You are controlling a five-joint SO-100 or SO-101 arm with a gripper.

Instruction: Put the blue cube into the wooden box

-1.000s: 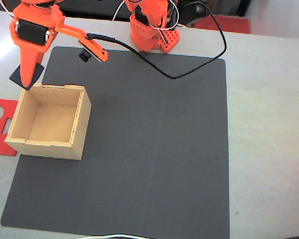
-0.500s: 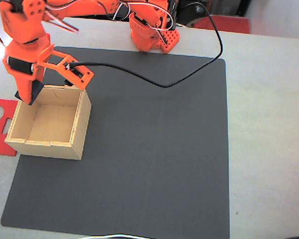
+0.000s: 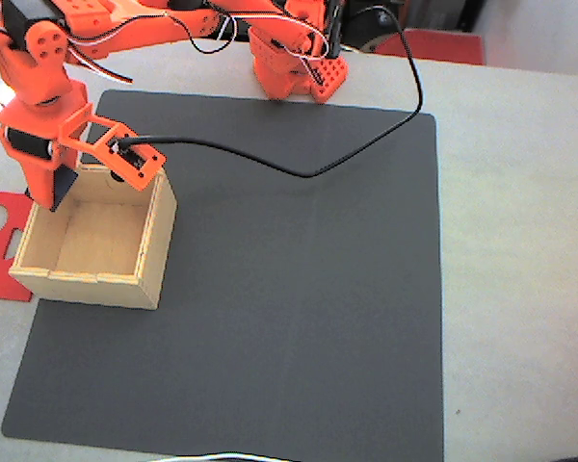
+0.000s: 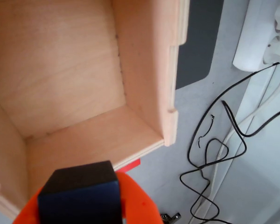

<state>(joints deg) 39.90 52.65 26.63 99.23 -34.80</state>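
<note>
Fixed view: the orange arm reaches to the upper left corner of the dark mat (image 3: 299, 289). The gripper (image 3: 56, 192) points down at the far left edge of the wooden box (image 3: 96, 234), a pale plywood square with thin walls and no lid. A dark sliver of the blue cube (image 3: 66, 182) shows between the fingers, right at the box's rim. A flat red cut-out sheet (image 3: 0, 241) lies on the table just left of the box. A black cable (image 3: 366, 144) arcs from the arm's camera across the mat toward the orange base (image 3: 294, 63).

Wrist view: the blue cube (image 4: 79, 198) reads clearly, very dark navy, matte, plain faces, clamped in the orange gripper (image 4: 84, 205) (jaws closed on it). It hangs above the box's near wall. The wooden box (image 4: 149, 70) interior is bare wood grain, with a notched corner joint visible. Beyond the box lie tangled black wires (image 4: 214, 154) and a white power strip (image 4: 261, 37).
</note>
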